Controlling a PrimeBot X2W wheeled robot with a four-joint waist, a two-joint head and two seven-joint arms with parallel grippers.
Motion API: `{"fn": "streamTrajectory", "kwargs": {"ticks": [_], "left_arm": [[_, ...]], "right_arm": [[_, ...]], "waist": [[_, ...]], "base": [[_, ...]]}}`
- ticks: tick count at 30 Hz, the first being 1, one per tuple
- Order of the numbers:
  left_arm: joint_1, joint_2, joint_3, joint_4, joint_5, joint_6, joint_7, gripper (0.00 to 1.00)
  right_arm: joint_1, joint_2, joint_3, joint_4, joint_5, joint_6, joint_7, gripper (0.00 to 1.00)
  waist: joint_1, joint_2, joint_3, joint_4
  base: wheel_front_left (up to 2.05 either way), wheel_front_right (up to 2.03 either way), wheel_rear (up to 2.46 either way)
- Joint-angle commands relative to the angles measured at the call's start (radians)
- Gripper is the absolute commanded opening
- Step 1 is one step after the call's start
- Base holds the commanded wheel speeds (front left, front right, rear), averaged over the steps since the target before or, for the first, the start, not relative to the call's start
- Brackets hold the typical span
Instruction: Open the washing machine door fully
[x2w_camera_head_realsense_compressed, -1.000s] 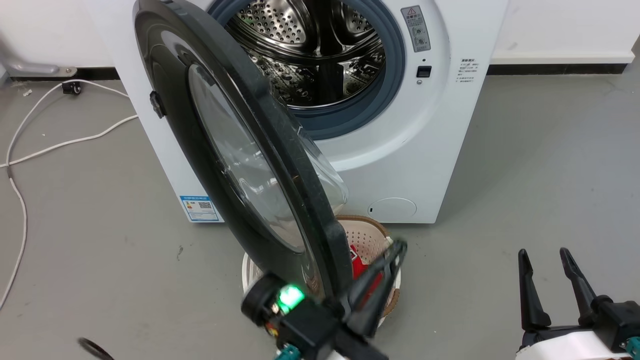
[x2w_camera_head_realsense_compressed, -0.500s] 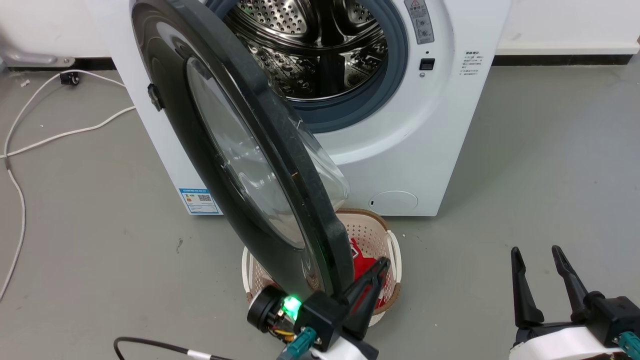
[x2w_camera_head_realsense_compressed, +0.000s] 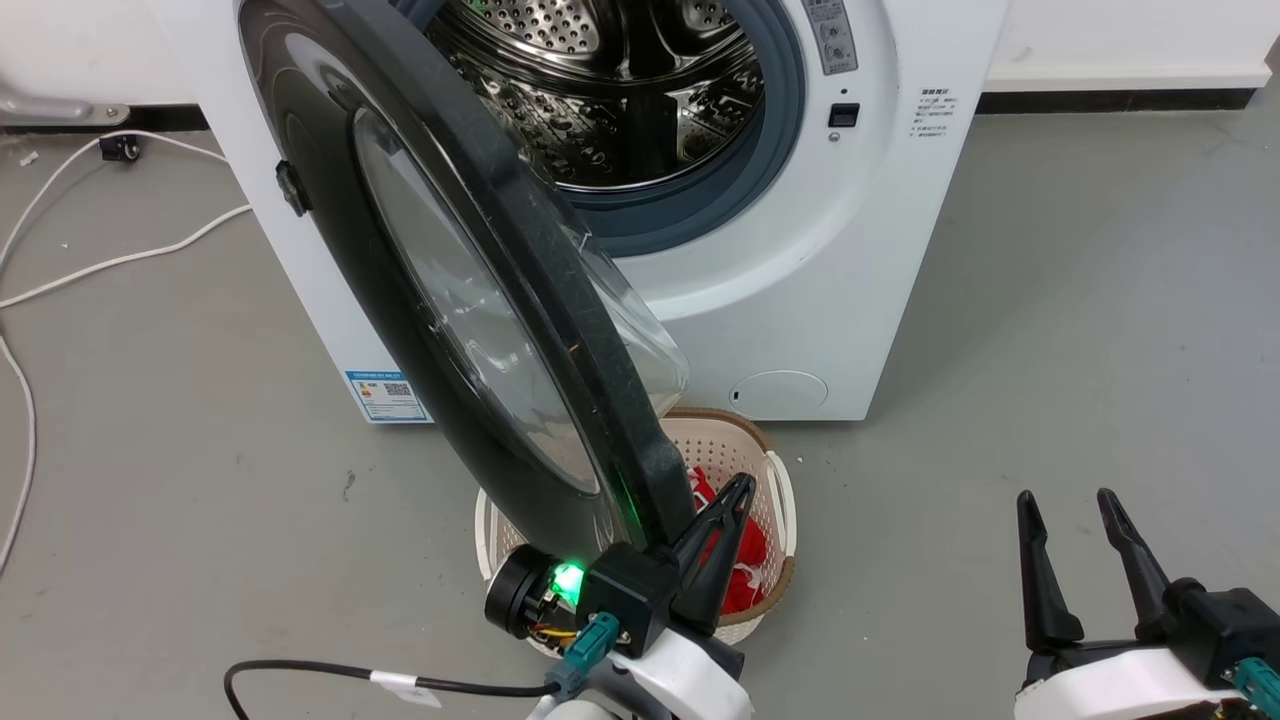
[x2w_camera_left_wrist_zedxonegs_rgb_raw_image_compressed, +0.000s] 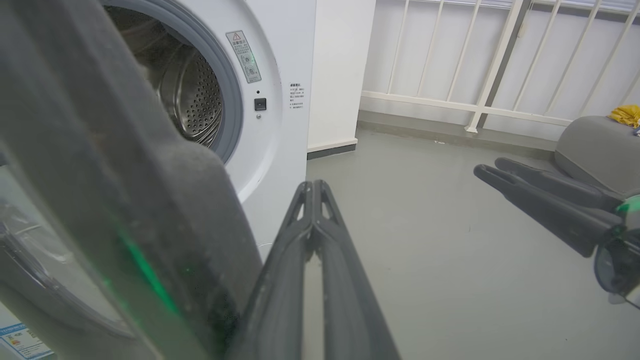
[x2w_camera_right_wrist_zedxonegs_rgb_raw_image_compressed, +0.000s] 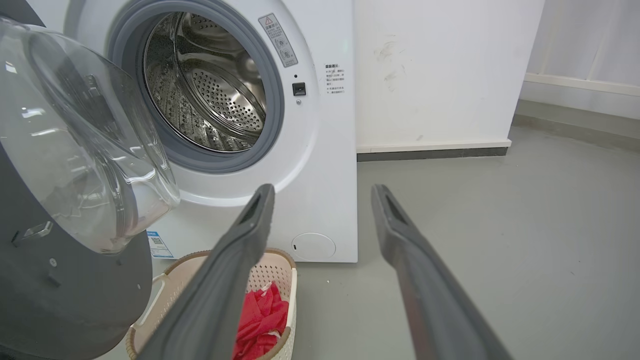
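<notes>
Just left of clenched, empty left jaws: washing machine door (x2w_camera_head_realsense_compressed: 470, 300), half swung from washing machine (x2w_camera_head_realsense_compressed: 860, 250), rim seemingly touching them. Right jaws released, well apart, idle. Step: pushing door wider. Next likely: sweep rim outward around hinge.

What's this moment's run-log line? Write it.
washing machine door: partly open | left end effector: shut, by door's lower rim | right end effector: open, empty | laundry basket: below door
</notes>
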Motion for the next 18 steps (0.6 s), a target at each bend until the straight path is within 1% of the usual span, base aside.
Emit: {"fn": "streamTrajectory", "kwargs": {"ticks": [1,10,18], "left_arm": [[-0.008,0.0,0.008,0.01,-0.009,0.01,-0.007,0.0],[-0.02,0.018,0.034,0.025,-0.022,0.029,-0.006,0.0],[0.032,0.047,0.035,-0.023,-0.028,0.053,0.023,0.0]], "right_arm": [[-0.011,0.002,0.001,0.003,0.006,-0.001,-0.007,1.0],[-0.014,0.002,0.005,0.01,0.013,-0.001,-0.009,1.0],[0.007,0.003,0.02,-0.008,0.02,-0.001,-0.001,1.0]], "waist": [[0.0,0.0,-0.001,0.002],[0.0,0.0,-0.003,0.01],[0.0,0.0,-0.026,0.016]], "base": [[0.0,0.0,0.0],[0.0,0.0,0.0],[0.0,0.0,0.0]]}}
